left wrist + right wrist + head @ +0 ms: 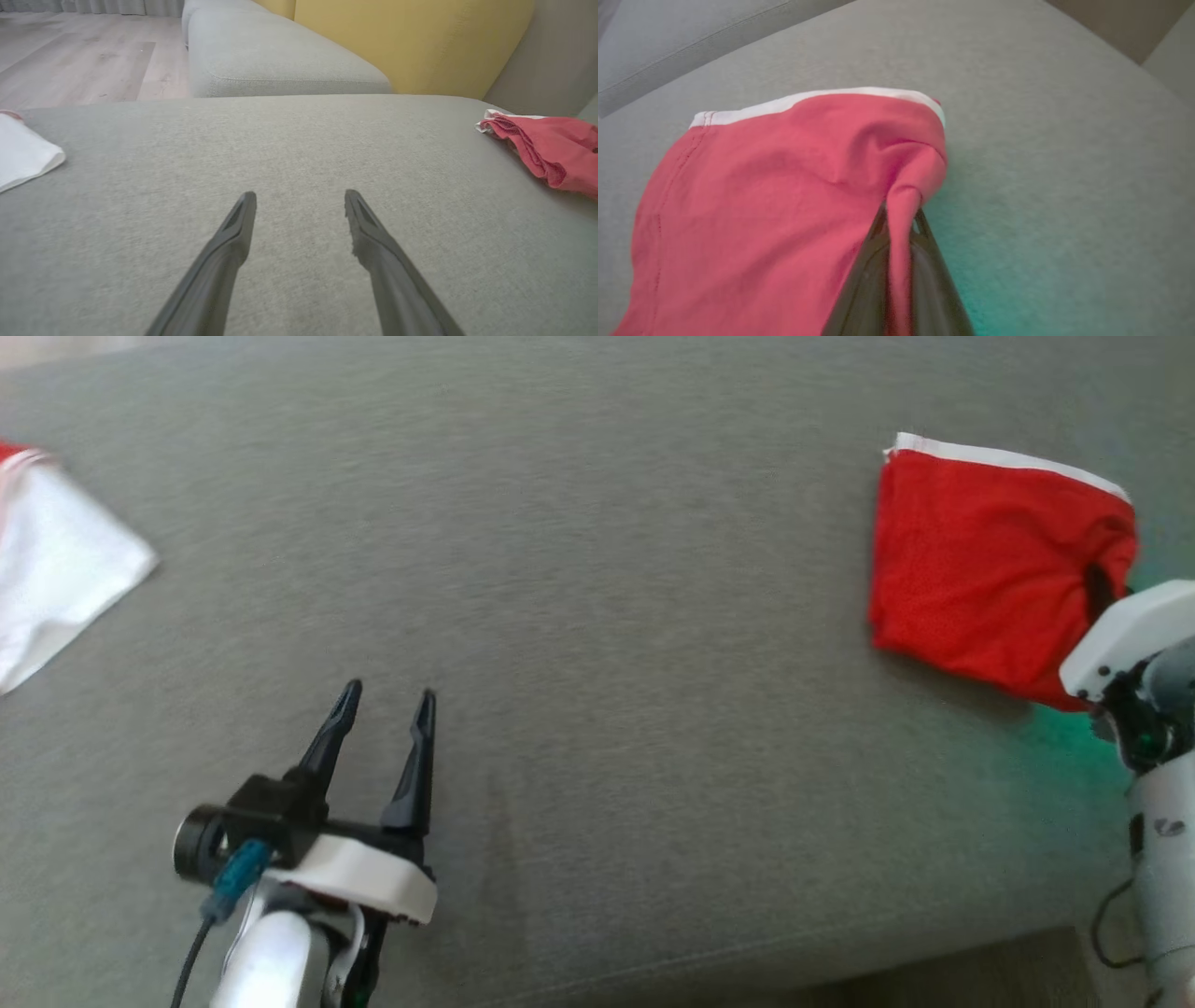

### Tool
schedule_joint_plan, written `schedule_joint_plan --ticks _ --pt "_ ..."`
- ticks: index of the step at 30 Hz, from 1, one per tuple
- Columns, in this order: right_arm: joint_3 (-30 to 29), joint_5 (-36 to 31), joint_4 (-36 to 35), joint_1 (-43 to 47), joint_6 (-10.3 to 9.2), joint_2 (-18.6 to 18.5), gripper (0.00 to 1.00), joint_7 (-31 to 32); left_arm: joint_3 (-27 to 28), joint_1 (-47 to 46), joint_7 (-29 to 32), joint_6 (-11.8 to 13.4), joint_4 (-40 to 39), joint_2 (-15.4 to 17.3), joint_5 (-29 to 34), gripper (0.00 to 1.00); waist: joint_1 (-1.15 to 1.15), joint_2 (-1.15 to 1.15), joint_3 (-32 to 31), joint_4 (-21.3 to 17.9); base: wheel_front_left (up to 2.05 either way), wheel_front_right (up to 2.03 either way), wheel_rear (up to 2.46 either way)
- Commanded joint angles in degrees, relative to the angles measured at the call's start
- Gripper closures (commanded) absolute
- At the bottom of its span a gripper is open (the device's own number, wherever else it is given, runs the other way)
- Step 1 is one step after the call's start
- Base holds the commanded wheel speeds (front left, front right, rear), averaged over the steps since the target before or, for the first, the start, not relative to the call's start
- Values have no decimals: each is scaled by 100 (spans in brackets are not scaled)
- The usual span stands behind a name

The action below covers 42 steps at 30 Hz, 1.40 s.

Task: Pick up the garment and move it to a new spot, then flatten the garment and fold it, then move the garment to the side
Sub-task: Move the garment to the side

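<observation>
One red garment (980,569) is lying on the right side of the grey sofa seat (597,616), close to its right edge and well apart from everything else. It is sitting as a folded, nearly square pad, so no long axis is standing out. Its white-banded hem is facing the seat's far edge and running roughly parallel to it, dipping slightly toward the right. The cloth is looking like a fine mesh knit, soft and slightly rumpled, with a stitched seam showing down its left side in the right wrist view.

The right gripper (901,212) is clenching a fold at the garment's right side. Its two dark fingers are pressing together with a ridge of red fabric pinched between them, and the cloth is rising into a small peak at the grip. A greenish glow is falling on the seat beside it.

The left gripper (388,693) is hovering over the seat's near left part, its two tapered dark fingers standing spread apart and holding nothing, tips pointing toward the far edge. A white housing is sitting behind them.

One white cloth (56,579), smooth and flat with a red-edged corner, is resting at the seat's left edge. The seat itself is showing a coarse woven texture. In the left wrist view a second grey cushion (271,56), a yellow backrest (411,42) and a pale wooden floor (84,60) are lying beyond it.
</observation>
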Motion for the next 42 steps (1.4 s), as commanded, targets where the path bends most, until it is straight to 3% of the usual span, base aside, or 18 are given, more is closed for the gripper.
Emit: schedule_joint_plan --ticks 1,6,13,21,22,23,24,34,38,42 --pt "35 -133 -124 -251 -4 -171 100 -144 99 -273 -68 -30 -177 80 96 0 0 0 118 -261 0 0 0" --pt "-250 -616 71 -622 -4 -379 100 -434 27 -289 -16 -16 -273 115 128 0 0 0 311 -119 0 0 0" --pt "-802 -1777 432 -1346 -4 -1087 100 -580 4 -70 74 33 -626 248 150 0 0 0 669 328 0 0 0" --pt "-1448 -2930 489 -1808 -4 -1379 100 -535 60 69 137 129 -991 334 127 0 0 0 1018 529 0 0 0" --pt "-1561 -3091 454 -1839 -4 -1383 85 -568 70 74 140 146 -1024 337 121 0 0 0 1045 531 0 0 0" --pt "-1636 -3251 429 -1861 -4 -1362 30 -611 82 79 143 164 -1050 340 114 0 0 0 1062 524 0 0 0" --pt "-1716 -3395 418 -1879 -4 -1328 0 -639 97 85 145 184 -1068 345 107 0 0 0 1068 505 0 0 0" --pt "-1856 -4337 284 -1839 -4 -892 0 -1551 136 94 135 274 -1016 315 -7 0 0 0 573 111 0 0 0" --pt "-1742 -4116 205 -1661 -4 -714 0 -2116 120 93 90 291 -879 240 -90 0 0 0 239 11 0 0 0" --pt "-1465 -3471 -230 -1027 -4 -438 0 -2734 148 122 4 325 -601 135 -218 0 0 0 -237 4 0 0 0"
